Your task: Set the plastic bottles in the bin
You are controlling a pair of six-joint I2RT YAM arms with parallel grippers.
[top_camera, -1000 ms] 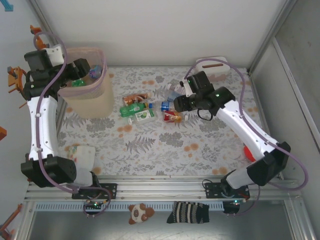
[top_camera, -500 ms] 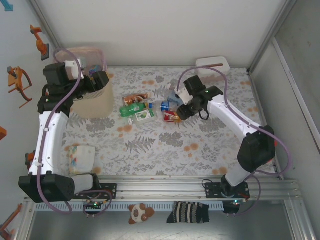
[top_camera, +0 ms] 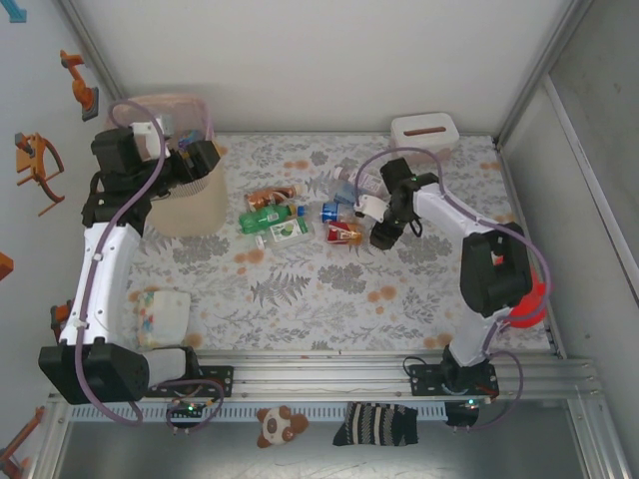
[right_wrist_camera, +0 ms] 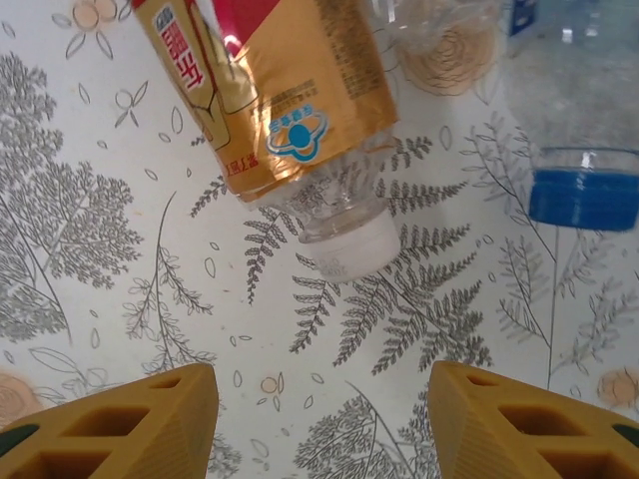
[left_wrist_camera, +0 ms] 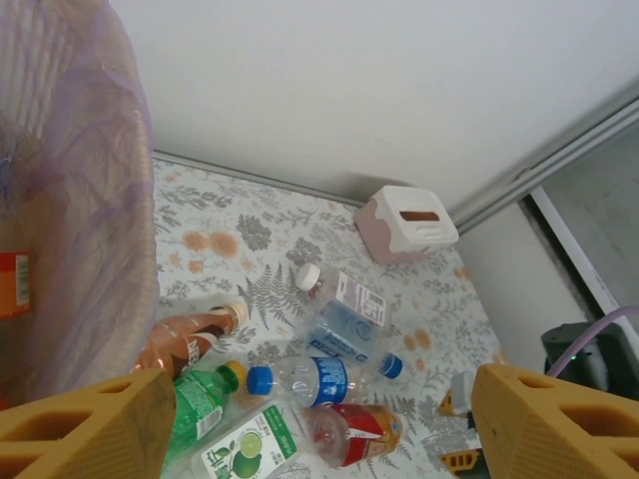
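Several plastic bottles (top_camera: 275,212) lie in a loose cluster mid-table, right of the pale-pink bin (top_camera: 190,200). My left gripper (top_camera: 205,158) hangs at the bin's right rim, open and holding nothing. In the left wrist view its fingers (left_wrist_camera: 85,429) frame a brown bottle (left_wrist_camera: 185,339), a green bottle (left_wrist_camera: 200,399), a blue-labelled clear bottle (left_wrist_camera: 319,379) and a red-labelled bottle (left_wrist_camera: 354,434), with the bin wall (left_wrist_camera: 70,200) at left. My right gripper (top_camera: 379,238) points down just right of the red-labelled bottle (top_camera: 344,235), open. That bottle's pale cap (right_wrist_camera: 349,244) lies just beyond the right gripper (right_wrist_camera: 324,399).
A white-pink slotted box (top_camera: 424,130) stands at the back right. A white pack (top_camera: 165,311) lies near the front left, and a red object (top_camera: 521,304) sits behind the right arm. Metal frame posts and walls close in both sides.
The left gripper has come out of the bin to its right rim. The right gripper has swung right and lowered to the cap end of the red-labelled bottle.
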